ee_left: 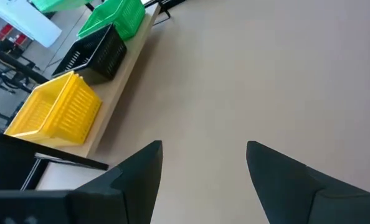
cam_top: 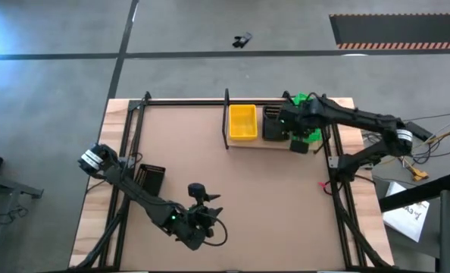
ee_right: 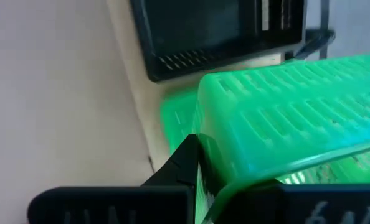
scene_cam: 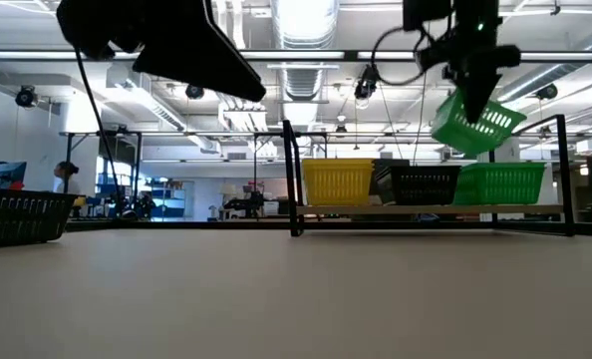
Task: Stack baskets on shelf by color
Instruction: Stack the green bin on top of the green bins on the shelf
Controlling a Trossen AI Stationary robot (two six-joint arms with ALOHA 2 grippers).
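One green basket (scene_cam: 477, 124) hangs tilted in right pincer (scene_cam: 472, 88).

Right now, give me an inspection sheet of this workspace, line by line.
Surface: brown tabletop, mostly bare.
Job's things: yellow basket, black basket and green basket side by side on the shelf; a second green basket tilted in the air above the green one; another black basket on the table near the left arm.
Clutter: a small red item near the right arm's base.
Grippers: right claw shut on the second green basket; left claw open, empty, over the table.
Cables: wires beside the right arm's base.
Surroundings: open workshop floor, small dark object beyond the table.
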